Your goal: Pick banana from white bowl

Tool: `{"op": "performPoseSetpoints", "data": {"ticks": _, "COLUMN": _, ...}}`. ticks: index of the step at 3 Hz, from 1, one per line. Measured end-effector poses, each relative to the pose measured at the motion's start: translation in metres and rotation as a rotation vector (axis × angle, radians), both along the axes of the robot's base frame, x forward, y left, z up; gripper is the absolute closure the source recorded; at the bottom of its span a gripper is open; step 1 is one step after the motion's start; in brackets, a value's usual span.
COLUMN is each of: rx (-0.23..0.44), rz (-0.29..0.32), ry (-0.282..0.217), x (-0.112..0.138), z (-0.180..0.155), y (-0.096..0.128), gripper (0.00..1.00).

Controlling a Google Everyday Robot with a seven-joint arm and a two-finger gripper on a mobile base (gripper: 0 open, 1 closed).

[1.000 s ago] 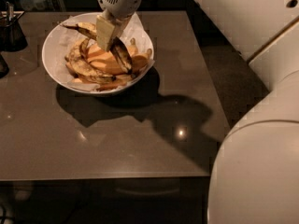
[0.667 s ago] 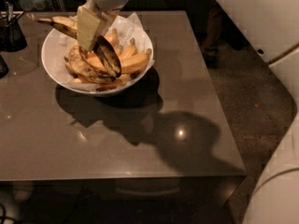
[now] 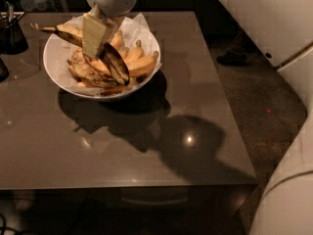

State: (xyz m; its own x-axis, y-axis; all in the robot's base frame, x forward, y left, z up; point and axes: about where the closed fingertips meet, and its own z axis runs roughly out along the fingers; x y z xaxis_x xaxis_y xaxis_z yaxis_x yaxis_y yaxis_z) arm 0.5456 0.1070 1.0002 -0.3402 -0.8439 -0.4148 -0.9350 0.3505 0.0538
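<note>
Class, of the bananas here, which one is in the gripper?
The long black-patched banana, held aslant over the white bowl by the gripper shut across its middle; the cleaner yellow bananas lie loose inside.

gripper (image 3: pixel 96 47) above white bowl (image 3: pixel 49 65), fingers (image 3: pixel 93 32) clamped on banana (image 3: pixel 116 62), dark end tilted down.

Dim scene, one hard light from above.
The gripper (image 3: pixel 98 45), clamped on the banana (image 3: pixel 115 62) over the white bowl (image 3: pixel 57 76) at far left, casts a dark shadow (image 3: pixel 146 126) across the bench (image 3: pixel 73 155) toward the near right. A small glare spot (image 3: pixel 188 140) shines within it, and the floor (image 3: pixel 264 106) at right sinks into gloom.
</note>
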Motion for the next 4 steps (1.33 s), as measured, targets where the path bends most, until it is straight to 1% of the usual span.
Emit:
{"op": "performPoseSetpoints", "data": {"ticks": 1, "rx": -0.064, "rz": 0.047, "ry": 0.072, "x": -0.017, "z": -0.013, "y": -0.019, "gripper": 1.00}}
{"op": "performPoseSetpoints", "data": {"ticks": 2, "rx": -0.040, "rz": 0.042, "ry": 0.051, "x": -0.012, "z": -0.011, "y": -0.013, "gripper": 1.00}}
{"op": "performPoseSetpoints", "data": {"ticks": 3, "rx": -0.016, "rz": 0.047, "ry": 0.081, "x": -0.056, "z": -0.009, "y": -0.011, "gripper": 1.00}}
{"op": "performPoseSetpoints", "data": {"ticks": 4, "rx": -0.008, "rz": 0.046, "ry": 0.074, "x": -0.055, "z": -0.008, "y": -0.009, "gripper": 1.00}}
